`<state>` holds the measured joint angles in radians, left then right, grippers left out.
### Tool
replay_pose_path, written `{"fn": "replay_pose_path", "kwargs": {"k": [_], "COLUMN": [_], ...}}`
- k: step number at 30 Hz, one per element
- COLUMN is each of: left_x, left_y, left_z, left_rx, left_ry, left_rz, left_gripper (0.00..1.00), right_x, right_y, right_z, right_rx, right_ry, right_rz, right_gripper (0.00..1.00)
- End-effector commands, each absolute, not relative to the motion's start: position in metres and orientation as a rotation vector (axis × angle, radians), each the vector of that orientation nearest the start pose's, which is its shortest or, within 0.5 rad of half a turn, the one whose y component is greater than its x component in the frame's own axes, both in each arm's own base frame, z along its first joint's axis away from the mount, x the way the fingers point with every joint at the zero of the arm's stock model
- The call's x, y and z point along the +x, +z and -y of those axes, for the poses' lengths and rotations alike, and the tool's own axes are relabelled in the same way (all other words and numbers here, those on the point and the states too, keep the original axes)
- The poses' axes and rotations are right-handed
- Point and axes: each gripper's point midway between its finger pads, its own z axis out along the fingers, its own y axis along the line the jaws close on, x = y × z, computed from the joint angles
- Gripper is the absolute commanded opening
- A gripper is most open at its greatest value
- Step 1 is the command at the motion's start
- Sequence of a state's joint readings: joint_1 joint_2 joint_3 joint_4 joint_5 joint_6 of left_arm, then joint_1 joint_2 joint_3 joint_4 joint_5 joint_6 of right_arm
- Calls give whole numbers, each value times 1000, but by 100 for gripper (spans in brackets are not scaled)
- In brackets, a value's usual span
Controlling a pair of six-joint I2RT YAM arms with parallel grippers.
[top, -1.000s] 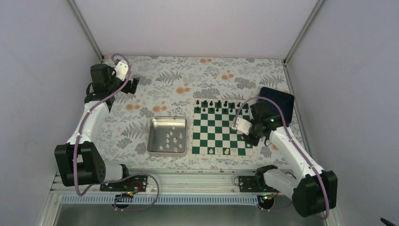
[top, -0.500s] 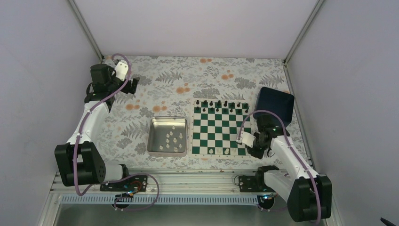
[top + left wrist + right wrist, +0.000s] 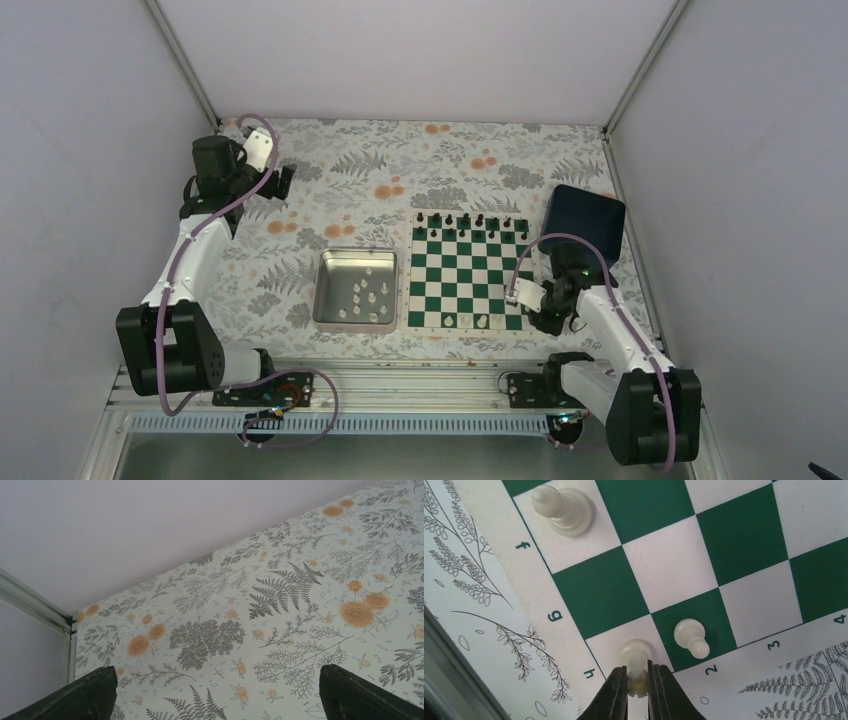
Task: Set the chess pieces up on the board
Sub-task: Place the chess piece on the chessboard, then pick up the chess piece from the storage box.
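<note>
Right gripper (image 3: 637, 678) low over the near right corner of the flat green-and-white checked chessboard (image 3: 659, 570); its two dark fingers (image 3: 616, 695) pressed in on the neck of a small cream-white chess piece (image 3: 636, 655), which stands upright over the white corner square by the letter h; whether its base touches the square, cannot tell; a cream-white pawn (image 3: 691, 637) stands on the green square just beside it, apart from the fingers; a taller cream-white piece (image 3: 561, 510) two squares along the same edge row; a row of tiny black chessmen (image 3: 465, 218) lines the board's far edge; the square silver metal tray (image 3: 325, 290) sits just left of the board with loose cream-white pieces (image 3: 365, 295) inside; dark blue box (image 3: 587, 222) beside the board's far right corner; left gripper (image 3: 220, 695) spread wide, holding nothing, above the fern-and-flower printed tablecloth (image 3: 280, 595) at the far left corner, well apart from board and tray.
</note>
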<state>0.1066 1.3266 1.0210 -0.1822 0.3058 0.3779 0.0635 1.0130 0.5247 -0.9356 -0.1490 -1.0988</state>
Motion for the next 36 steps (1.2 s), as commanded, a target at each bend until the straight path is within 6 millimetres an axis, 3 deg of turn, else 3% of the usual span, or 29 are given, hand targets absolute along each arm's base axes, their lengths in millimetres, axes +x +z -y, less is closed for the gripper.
{"fn": "replay_pose_path", "kwargs": {"k": [1,9,15,18,25,28,31,33,36], "left_x": [424,424,424,424,425,425,425,425,425], "left_y": [251,252,252,252,254,255,255,257,258], "left_z": [7,8,8,9,10,10,11,12,11], "left_rx": [465,467,468,470,474,474,475,478,472], "left_ry": [-1,-4,-6,-9,-14,-19,-22,-24,-16], "left_rz": [-1960,-1960,-1958,-1957,-1952,-1952,-1952,-1947,-1946], "left_gripper": [100,100,100,100,100,100,100,100,100], "right_x": [153,151,162,169,208,235,267,282,295], "right_y": [32,25,41,66,163,204,240,250,250], "right_z": [-38,-37,-38,-47,-81,-103,-139,-169,-219], "right_rx": [-1648,-1656,-1642,-1637,-1603,-1588,-1569,-1574,-1615], "right_ry": [128,153,128,177,282,287,236,218,230], "right_rz": [-2439,-2468,-2434,-2383,-2161,-2044,-1932,-1896,-1890], "right_gripper": [6,10,21,24,37,44,49,52,57]}}
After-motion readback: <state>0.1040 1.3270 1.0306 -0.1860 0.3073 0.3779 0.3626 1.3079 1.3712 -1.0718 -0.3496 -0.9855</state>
